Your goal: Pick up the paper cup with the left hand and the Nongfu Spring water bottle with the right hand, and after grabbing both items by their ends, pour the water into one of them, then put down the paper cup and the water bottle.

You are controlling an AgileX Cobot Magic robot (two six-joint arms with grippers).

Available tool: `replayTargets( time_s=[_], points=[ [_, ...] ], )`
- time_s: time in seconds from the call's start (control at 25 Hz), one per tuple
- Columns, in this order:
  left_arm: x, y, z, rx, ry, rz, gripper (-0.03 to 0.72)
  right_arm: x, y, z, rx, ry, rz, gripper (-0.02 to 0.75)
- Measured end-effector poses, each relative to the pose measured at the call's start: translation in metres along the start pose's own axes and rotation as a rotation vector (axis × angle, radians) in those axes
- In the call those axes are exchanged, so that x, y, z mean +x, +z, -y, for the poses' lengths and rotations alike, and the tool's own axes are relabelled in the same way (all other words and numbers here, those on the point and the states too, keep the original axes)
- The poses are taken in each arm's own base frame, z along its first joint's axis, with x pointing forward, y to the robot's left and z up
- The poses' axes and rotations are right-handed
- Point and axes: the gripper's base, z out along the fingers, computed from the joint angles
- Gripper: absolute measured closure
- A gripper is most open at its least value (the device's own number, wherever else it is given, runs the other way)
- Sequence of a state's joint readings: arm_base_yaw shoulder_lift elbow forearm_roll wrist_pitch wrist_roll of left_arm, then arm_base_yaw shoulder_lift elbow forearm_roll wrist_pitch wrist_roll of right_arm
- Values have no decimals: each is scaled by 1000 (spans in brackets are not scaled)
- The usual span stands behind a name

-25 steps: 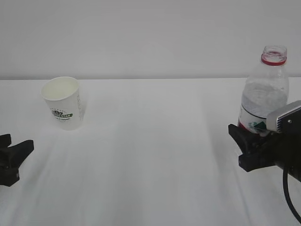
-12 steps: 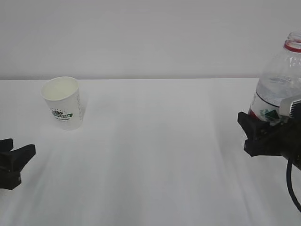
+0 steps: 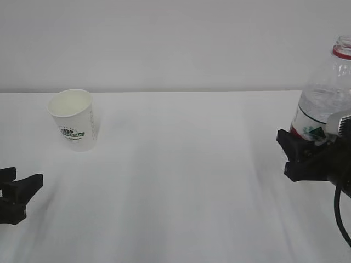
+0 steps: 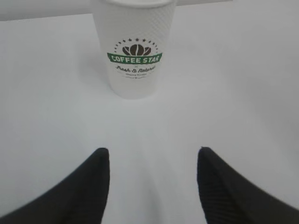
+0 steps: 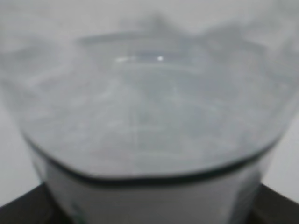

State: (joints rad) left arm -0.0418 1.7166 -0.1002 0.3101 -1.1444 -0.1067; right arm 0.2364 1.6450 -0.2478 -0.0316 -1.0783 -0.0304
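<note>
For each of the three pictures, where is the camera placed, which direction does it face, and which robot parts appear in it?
Exterior view: in front of the table, slanting down at the paper cup and water bottle; left gripper and right gripper at the edges.
Left wrist view: on the left arm, facing forward at the cup; two open fingers below.
Right wrist view: on the right arm, close against the blurred bottle; dark finger corners.
Shared: cup in exterior and left wrist; bottle in exterior and right wrist.
</note>
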Motion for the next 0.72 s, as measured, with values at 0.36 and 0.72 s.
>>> replayTargets(
  time_s=[0.36, 0.72],
  points=[
    [-10, 9, -2, 3, 39, 42, 4, 0, 0, 0, -2, -1, 0, 256],
    [-29, 29, -6, 30, 79, 120, -2, 0, 0, 0, -5, -3, 0, 256]
  ],
)
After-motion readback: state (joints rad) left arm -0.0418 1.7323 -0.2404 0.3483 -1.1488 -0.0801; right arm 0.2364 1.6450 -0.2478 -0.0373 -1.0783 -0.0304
